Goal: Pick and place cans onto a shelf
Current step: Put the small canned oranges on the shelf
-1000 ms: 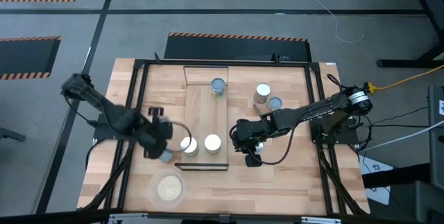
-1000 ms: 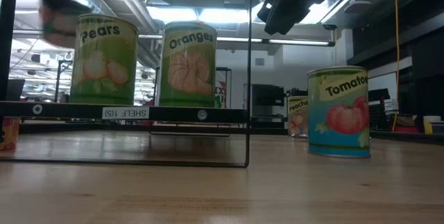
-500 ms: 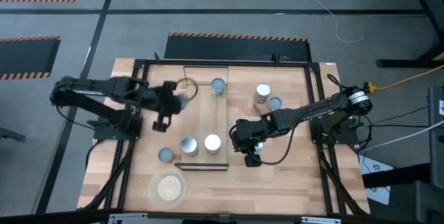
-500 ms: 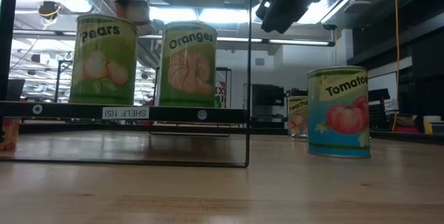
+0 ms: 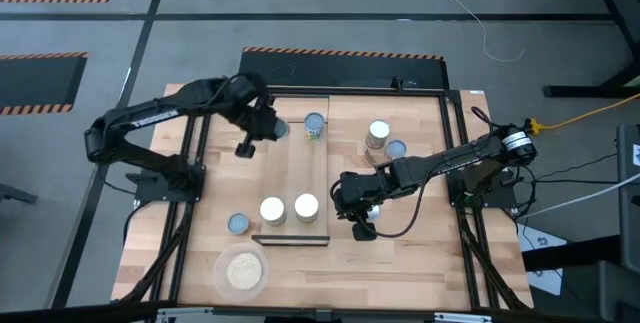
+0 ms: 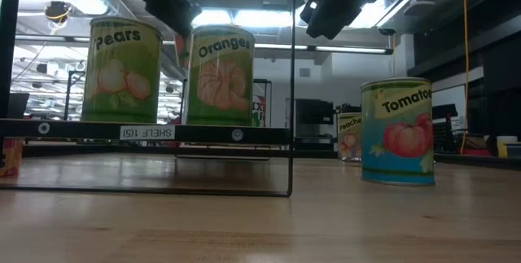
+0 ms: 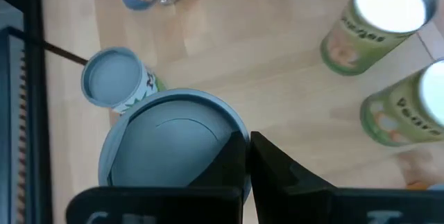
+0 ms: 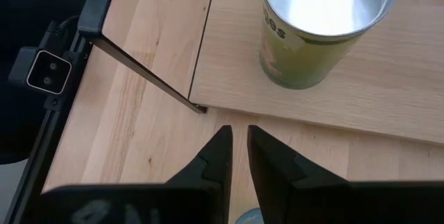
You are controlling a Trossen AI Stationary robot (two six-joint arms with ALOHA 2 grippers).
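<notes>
My left gripper [image 5: 258, 126] hangs over the far left corner of the light-wood shelf [image 5: 297, 168], shut on a can with a blue-grey top [image 7: 170, 144]. Another blue-grey-topped can [image 5: 314, 124] stands on the shelf's far end. Two white-topped cans, Pears [image 6: 124, 69] and Oranges [image 6: 221, 76], stand at its near end. A Tomato can [image 6: 396, 131] stands on the table right of the shelf. My right gripper [image 8: 236, 156] hovers slightly open and empty above it, off the shelf's near right corner. My left gripper holds the blue-grey-topped can at its rim [image 7: 234, 135], on the side nearest the fingers. The fingers slant down from above, and the can's top hides where they meet its wall. The can is upright and lifted clear above the shelf.
A blue-grey-topped can [image 5: 238, 223] stands on the table left of the shelf. A white-topped can [image 5: 378, 135] and a blue-grey-topped one [image 5: 396, 149] stand right of it. A round dish of beige grains [image 5: 241, 271] sits near the front edge. Black frame rails [image 5: 190, 193] border the table.
My left gripper has gone from beside the shelf's near left corner toward the table's far edge, carrying the blue-grey-topped can clear of the table to the shelf's far left corner.
</notes>
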